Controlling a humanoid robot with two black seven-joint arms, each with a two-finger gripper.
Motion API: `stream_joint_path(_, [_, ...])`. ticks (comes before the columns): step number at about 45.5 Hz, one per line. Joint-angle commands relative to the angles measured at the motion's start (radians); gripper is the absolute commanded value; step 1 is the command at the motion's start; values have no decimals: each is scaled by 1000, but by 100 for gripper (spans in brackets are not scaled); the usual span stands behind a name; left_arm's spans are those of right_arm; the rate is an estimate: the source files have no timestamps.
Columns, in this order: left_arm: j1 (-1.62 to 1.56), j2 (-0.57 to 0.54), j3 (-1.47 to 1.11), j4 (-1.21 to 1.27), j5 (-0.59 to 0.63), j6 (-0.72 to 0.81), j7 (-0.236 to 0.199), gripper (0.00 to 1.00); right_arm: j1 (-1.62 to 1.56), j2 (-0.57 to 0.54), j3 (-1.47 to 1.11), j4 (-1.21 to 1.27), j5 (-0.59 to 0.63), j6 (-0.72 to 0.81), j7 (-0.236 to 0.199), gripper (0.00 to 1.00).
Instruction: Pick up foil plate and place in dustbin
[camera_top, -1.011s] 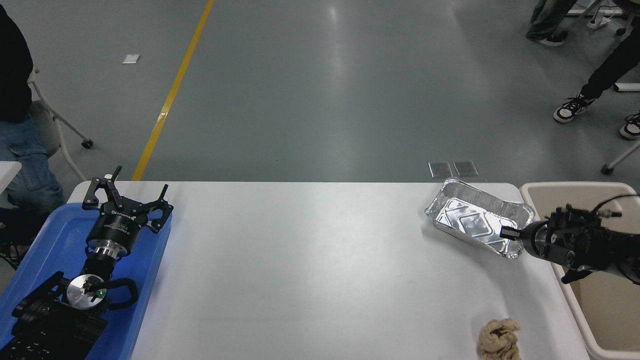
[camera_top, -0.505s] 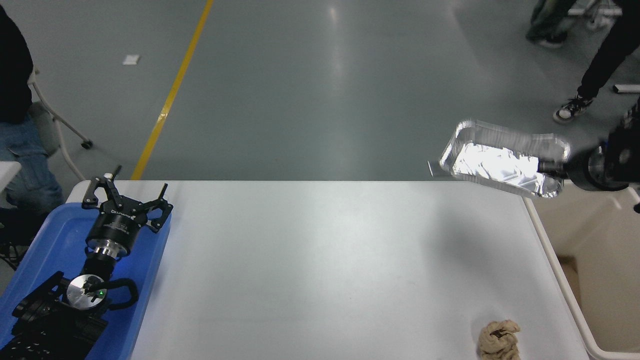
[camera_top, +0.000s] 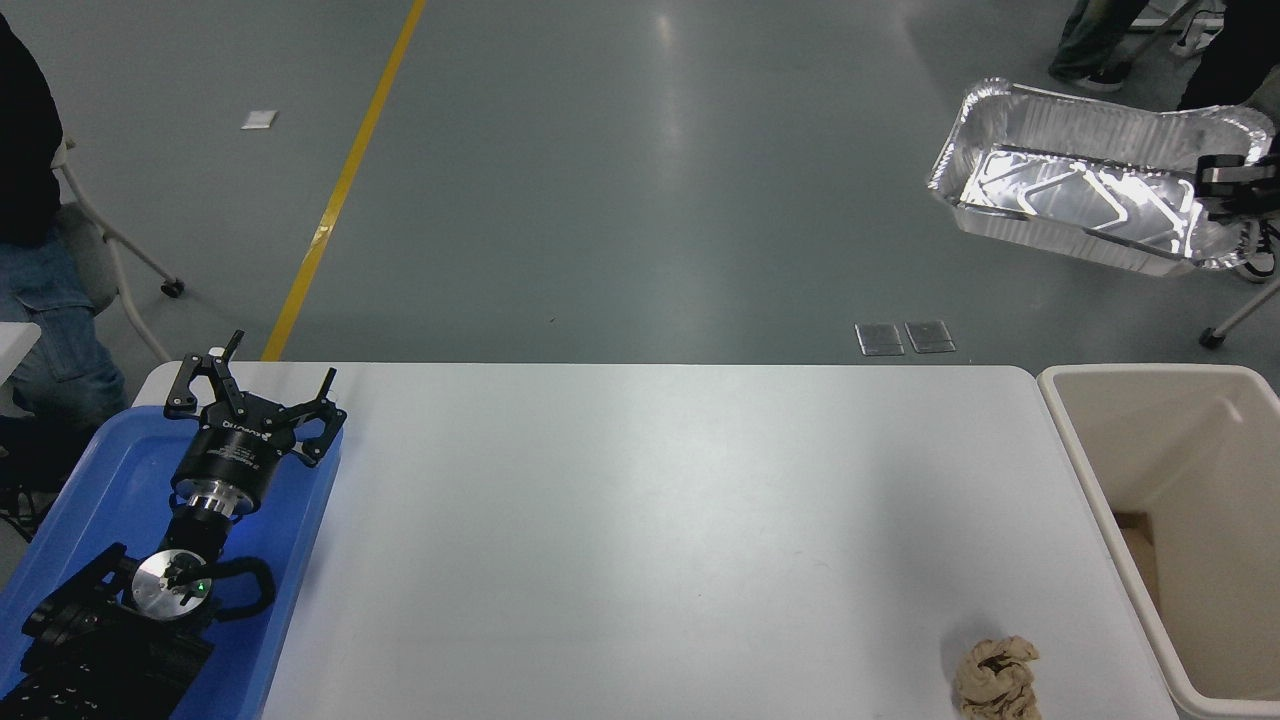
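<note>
Carry step in hand. The right gripper (camera_top: 1222, 180) is pinched on the near-end rim of the foil plate (camera_top: 1075, 200), held high beyond the dustbin (camera_top: 1075, 440). Next, judged: lower over the bin, release. Left gripper (camera_top: 250, 395) parked, fingers spread.

Foil plate (camera_top: 1080, 205) — shiny ribbed metal; dustbin (camera_top: 1075, 440) — matt plastic.

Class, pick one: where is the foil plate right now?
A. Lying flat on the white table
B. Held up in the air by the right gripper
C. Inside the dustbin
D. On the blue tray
B: the foil plate hangs high above the table, gripped at its right end by the right gripper.
</note>
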Motion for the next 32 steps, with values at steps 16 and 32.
stream_joint_path(16, [1, 0, -1, 0, 0, 0, 0, 99, -539, -480, 181, -629, -166, -80, 21, 0])
stream_joint_path(32, [0, -1, -2, 0, 0, 0, -1, 99, -1544, -379, 974, -986, 11, -258, 18, 0])
